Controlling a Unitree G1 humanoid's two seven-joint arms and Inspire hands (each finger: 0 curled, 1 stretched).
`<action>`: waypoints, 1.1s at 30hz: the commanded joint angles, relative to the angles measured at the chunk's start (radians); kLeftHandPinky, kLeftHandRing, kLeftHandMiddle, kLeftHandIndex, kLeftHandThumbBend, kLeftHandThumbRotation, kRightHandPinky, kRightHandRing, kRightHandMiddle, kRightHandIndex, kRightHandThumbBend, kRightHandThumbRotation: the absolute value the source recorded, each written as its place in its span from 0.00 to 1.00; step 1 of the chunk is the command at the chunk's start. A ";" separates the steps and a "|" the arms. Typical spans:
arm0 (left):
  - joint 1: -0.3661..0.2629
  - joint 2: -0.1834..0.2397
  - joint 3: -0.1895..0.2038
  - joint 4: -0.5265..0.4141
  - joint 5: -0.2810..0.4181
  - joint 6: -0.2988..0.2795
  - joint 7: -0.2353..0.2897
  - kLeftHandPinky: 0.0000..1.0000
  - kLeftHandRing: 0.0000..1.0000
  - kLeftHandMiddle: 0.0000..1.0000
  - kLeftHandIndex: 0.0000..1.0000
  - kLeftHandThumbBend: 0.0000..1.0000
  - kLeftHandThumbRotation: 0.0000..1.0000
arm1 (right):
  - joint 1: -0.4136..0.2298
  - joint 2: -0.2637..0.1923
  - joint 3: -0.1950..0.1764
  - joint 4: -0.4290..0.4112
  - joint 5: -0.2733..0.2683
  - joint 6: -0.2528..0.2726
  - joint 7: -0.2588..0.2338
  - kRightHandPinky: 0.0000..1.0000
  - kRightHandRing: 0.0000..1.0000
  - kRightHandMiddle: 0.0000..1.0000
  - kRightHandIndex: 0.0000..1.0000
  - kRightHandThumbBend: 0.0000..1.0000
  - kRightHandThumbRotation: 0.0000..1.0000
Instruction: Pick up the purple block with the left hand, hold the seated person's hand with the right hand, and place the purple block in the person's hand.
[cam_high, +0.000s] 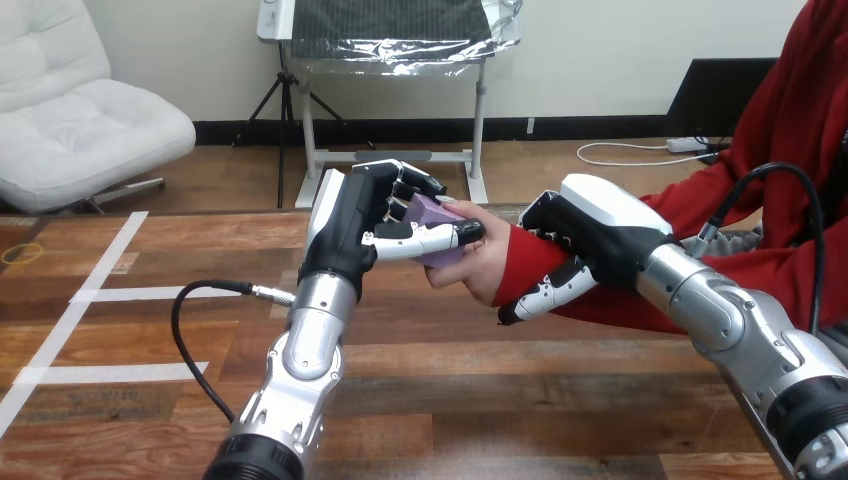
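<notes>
Wooden desk (450, 400) lies below both arms. Over it the right robot hand (590, 240) curls its fingers round the person's wrist (530, 262). Just beside it, the left robot hand (360, 225) pinches the purple block (432, 212) between thumb and fingers, against the person's hand (478, 265). The block looks rigid, light and smooth, so its flat opposite faces suit gripping.

One purple block (432, 215) is in view. There are two robot hands, the left hand (360, 220) and the right hand (590, 225), one on each of two silver forearms. One person's hand (480, 265) shows. There is one wooden table (420, 380), and it bears three strips of white tape (150, 294).
</notes>
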 joint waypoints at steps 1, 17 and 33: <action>-0.066 -0.062 -0.029 -0.012 -0.005 -0.003 -0.030 0.32 0.38 0.42 0.42 0.77 0.00 | -0.074 0.049 -0.018 -0.069 0.025 -0.026 -0.018 0.18 0.21 0.26 0.26 0.89 0.26; -0.019 -0.051 0.005 -0.061 -0.104 0.039 -0.140 0.51 0.65 0.71 0.72 0.85 0.47 | -0.062 0.022 -0.015 -0.074 0.020 -0.044 -0.013 0.19 0.22 0.27 0.28 0.90 0.27; 0.057 0.006 0.012 -0.185 -0.080 0.047 -0.157 0.73 0.87 0.87 0.87 0.86 0.92 | -0.038 0.002 -0.029 -0.101 0.049 -0.020 0.044 0.23 0.26 0.33 0.38 0.93 0.37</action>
